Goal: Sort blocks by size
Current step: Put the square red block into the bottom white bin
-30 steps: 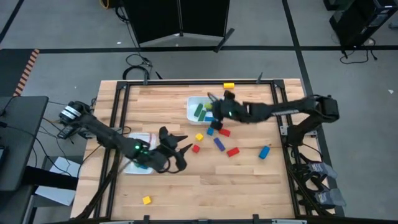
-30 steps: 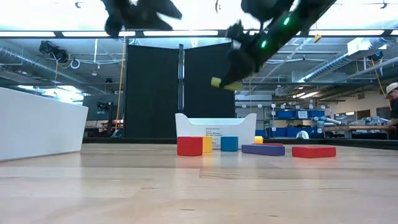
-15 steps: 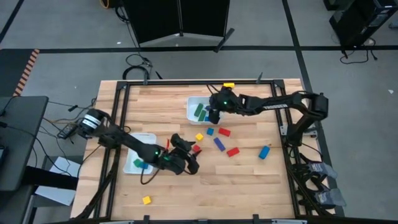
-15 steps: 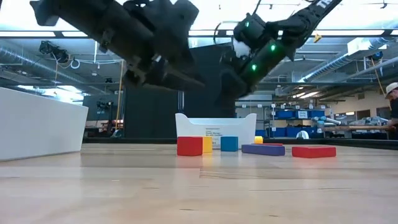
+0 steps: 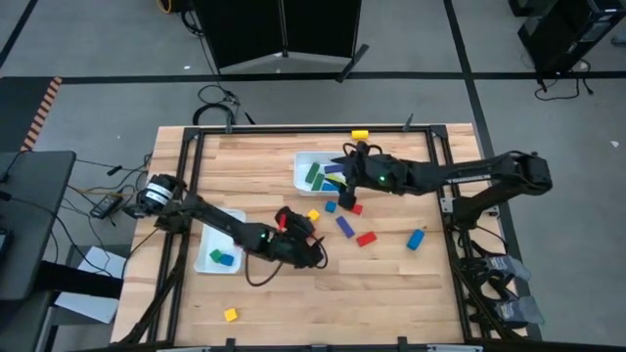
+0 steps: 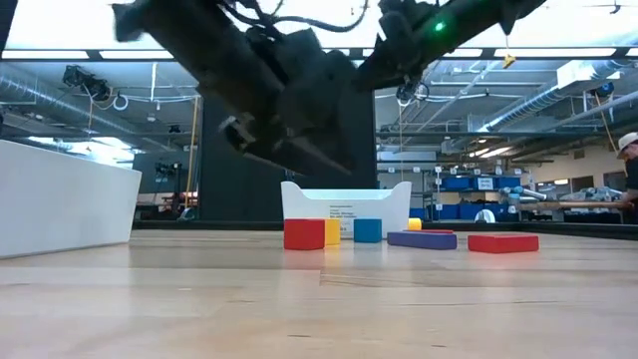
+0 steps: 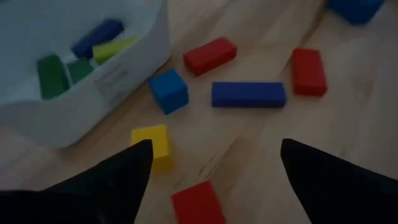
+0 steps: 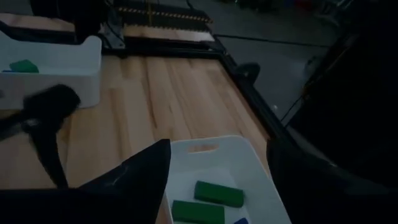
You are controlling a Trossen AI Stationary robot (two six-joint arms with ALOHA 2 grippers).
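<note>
The left gripper has advanced, fingers spread, over the red cube.

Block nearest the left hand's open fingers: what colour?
Red, clearest in the left wrist view.

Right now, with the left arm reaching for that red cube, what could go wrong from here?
1. The left gripper hangs open over the red cube, and the yellow cube lies close beside it: a finger might nudge the yellow one.
2. The right gripper is open over the far tray, which already holds green bars; another block dropped in could bounce off those.
</note>
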